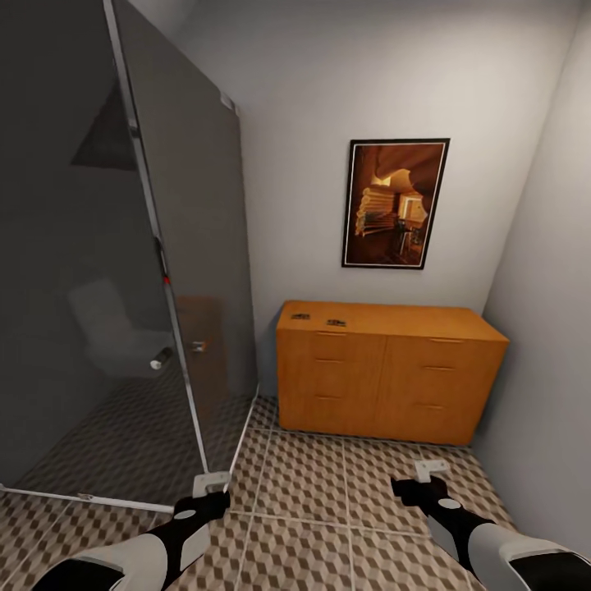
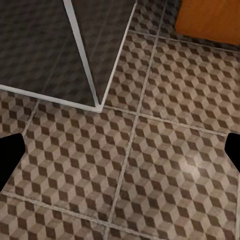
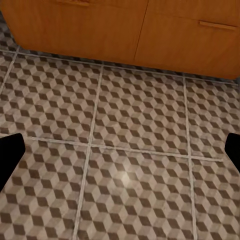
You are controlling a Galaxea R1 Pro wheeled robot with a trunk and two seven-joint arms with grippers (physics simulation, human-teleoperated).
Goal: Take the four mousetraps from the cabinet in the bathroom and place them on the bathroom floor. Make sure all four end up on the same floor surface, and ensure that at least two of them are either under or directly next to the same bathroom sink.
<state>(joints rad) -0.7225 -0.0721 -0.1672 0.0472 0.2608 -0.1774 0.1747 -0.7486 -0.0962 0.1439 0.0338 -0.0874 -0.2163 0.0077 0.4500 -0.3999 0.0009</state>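
On the cabinet (image 1: 386,316) top's left end | two mousetraps (image 1: 318,319) lie ahead, above both end effectors | our left end effector (image 1: 210,488) nearer; right end effector (image 1: 428,474) | both released, empty.

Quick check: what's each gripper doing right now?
Left gripper: open, holding nothing, above the floor.
Right gripper: open, holding nothing.
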